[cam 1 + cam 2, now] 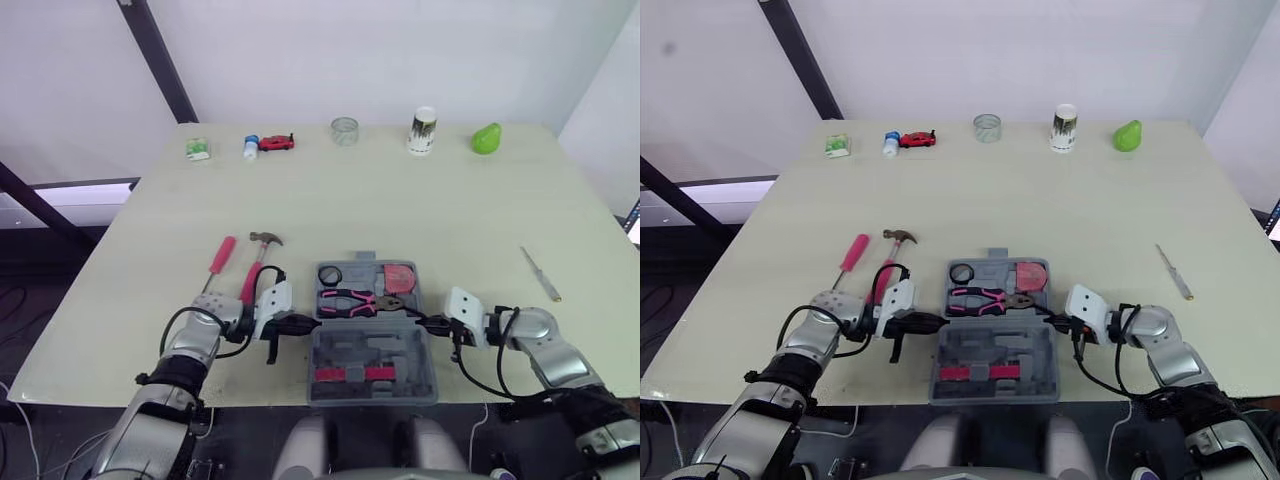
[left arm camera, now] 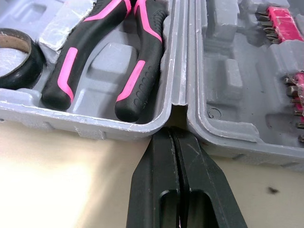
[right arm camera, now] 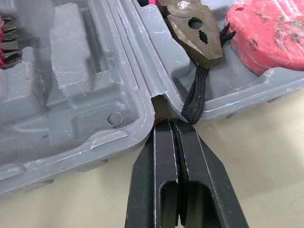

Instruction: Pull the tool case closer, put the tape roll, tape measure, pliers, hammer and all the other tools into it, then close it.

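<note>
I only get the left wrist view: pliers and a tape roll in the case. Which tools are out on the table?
Observer: The hammer and a red screwdriver lie left of the case.
Operator: Anything to its right?
Observer: A thin tool, lying well apart from it.
Operator: And the other arm?
Observer: The right end effector is shut, tips at the case's right hinge notch.
</note>
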